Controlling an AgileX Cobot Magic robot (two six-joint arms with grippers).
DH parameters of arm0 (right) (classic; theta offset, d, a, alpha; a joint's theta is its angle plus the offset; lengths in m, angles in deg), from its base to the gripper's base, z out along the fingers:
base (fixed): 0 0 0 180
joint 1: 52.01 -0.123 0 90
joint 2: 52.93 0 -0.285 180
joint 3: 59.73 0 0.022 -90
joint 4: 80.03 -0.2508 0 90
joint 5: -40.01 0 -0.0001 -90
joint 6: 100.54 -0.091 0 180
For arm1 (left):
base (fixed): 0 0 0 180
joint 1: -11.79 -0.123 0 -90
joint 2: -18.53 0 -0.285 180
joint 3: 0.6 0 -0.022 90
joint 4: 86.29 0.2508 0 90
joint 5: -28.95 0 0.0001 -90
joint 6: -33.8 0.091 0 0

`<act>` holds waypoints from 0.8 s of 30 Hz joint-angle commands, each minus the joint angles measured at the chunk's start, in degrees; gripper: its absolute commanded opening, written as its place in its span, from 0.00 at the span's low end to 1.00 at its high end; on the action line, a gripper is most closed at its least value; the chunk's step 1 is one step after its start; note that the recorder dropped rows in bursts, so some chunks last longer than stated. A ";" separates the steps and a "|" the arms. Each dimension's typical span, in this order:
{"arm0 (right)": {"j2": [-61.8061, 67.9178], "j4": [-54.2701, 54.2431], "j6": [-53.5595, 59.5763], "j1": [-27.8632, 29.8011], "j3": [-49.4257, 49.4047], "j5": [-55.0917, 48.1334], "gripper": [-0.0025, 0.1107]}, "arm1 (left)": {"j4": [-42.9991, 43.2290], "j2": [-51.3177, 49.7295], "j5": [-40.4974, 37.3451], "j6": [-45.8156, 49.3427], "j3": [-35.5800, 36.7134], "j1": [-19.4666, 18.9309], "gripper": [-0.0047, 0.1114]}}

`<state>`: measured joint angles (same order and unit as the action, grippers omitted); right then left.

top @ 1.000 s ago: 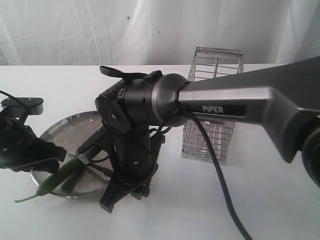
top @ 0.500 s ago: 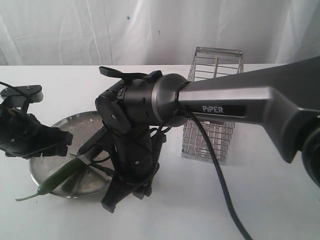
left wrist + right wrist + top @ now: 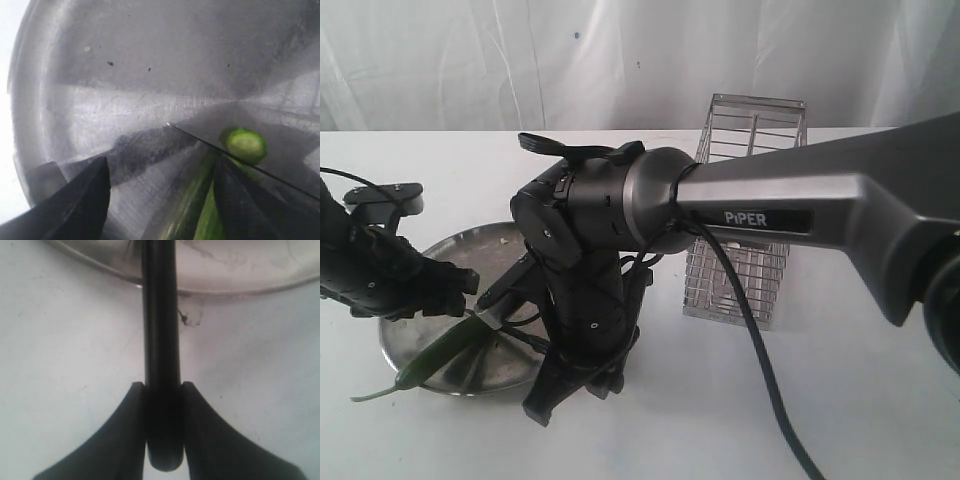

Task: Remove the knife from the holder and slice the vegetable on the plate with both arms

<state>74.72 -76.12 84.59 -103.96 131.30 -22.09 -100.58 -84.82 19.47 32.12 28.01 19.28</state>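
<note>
The steel plate [image 3: 460, 250] lies at the left of the table. The green vegetable [image 3: 435, 358] slants across its front rim, stem off the plate. In the left wrist view its pale cut end [image 3: 245, 145] shows beside the knife's thin blade [image 3: 225, 152], which crosses the vegetable. My left gripper [image 3: 460, 295] [image 3: 161, 162] is open low over the plate [image 3: 125, 75], the vegetable's body [image 3: 190, 210] close to one finger. My right gripper [image 3: 162, 385] is shut on the knife's dark handle [image 3: 160, 315], just outside the plate's rim [image 3: 240, 270].
The wire holder [image 3: 760, 130] stands right of the plate, partly behind the big right arm [image 3: 770, 215] that reaches across the middle. A black cable [image 3: 750, 330] hangs from that arm to the table front. A white curtain closes the back.
My left gripper has moved right and slightly up, further over the plate. The right arm and the knife have stayed almost still.
</note>
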 commanded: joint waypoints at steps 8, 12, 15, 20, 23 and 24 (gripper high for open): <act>-0.08 0.54 -0.33 0.02 -0.28 -0.99 0.02 | -0.76 -0.59 2.73 0.20 -0.22 -0.03 0.59; -0.08 0.54 -0.33 0.02 -0.28 -0.99 0.02 | -0.52 -4.55 3.28 0.37 -0.22 -0.03 0.59; -0.08 0.54 -0.33 0.02 -0.28 -1.77 0.02 | -0.64 -8.16 3.24 0.37 -0.22 -0.03 0.59; -0.08 0.54 -0.33 0.02 -0.28 -2.01 0.02 | -0.64 -9.04 1.29 0.37 -0.22 -0.03 0.59; -0.08 0.54 -0.33 0.02 -0.28 -2.01 0.02 | -0.64 -6.62 1.42 0.37 -0.22 -0.03 0.59; -0.08 0.54 -0.33 0.02 -0.28 -2.01 0.02 | -0.64 -5.24 1.78 0.37 -0.22 -0.03 0.59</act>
<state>74.72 -76.01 84.40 -103.96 131.30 -23.30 -100.35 -91.10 25.69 32.90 26.61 19.28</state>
